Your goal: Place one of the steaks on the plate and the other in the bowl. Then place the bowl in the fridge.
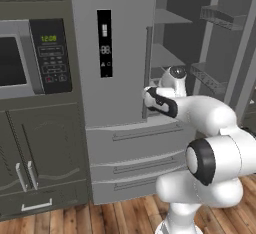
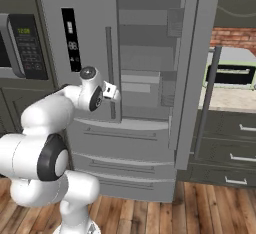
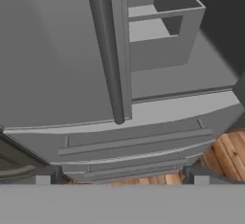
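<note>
The grey steel fridge (image 1: pixel 122 53) (image 2: pixel 90 23) (image 3: pixel 52 50) stands straight ahead, its left door shut and its right door (image 2: pixel 196 53) swung open. Bare shelves (image 2: pixel 142 83) (image 3: pixel 153 27) show inside. My gripper (image 1: pixel 148 98) (image 2: pixel 115 92) (image 3: pixel 122 177) hovers just in front of the left door's long vertical handle (image 3: pixel 109 50), near its lower end. It is open, with the fingertips (image 3: pixel 43 178) wide apart and nothing between them. The steaks, the plate and the bowl are out of view.
A dark built-in microwave (image 1: pixel 35 58) (image 2: pixel 22 43) sits left of the fridge above grey cabinet doors (image 1: pixel 40 153). Right of the open door are a counter with a pale oven-like appliance (image 2: pixel 232 73) and drawers (image 2: pixel 232 153). Fridge drawers (image 1: pixel 140 150) lie below my hand.
</note>
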Available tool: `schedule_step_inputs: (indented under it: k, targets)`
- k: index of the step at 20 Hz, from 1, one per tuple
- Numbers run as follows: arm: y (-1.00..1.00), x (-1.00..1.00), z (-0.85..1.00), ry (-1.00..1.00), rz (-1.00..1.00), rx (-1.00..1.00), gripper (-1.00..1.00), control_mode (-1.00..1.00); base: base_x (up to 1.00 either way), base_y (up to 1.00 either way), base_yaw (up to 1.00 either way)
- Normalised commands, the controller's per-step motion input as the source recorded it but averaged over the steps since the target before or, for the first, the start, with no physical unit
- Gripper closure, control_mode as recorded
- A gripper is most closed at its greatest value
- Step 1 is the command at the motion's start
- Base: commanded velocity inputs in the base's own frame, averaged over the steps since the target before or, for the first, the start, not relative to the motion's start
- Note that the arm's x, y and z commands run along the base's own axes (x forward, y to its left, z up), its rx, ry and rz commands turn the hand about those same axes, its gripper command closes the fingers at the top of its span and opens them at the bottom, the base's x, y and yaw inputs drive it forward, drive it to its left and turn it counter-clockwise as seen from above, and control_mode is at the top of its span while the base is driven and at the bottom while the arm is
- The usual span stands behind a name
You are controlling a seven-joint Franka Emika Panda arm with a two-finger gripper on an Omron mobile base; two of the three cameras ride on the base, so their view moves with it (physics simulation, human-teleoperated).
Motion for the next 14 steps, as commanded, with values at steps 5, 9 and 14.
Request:
schedule_step_inputs:
  k: [5, 9, 14]
  targets:
    - [0.07, 0.31, 0.00, -0.05, 0.00, 0.00, -1.00, -1.00, 0.00, 0.00, 0.00]
    - [0.12, 0.33, 0.00, -0.04, 0.00, 0.00, -1.00, -1.00, 0.00, 0.00, 0.00]
    - [0.01, 0.45, 0.00, -0.01, 0.00, 0.00, -1.00, -1.00, 0.00, 0.00, 0.00]
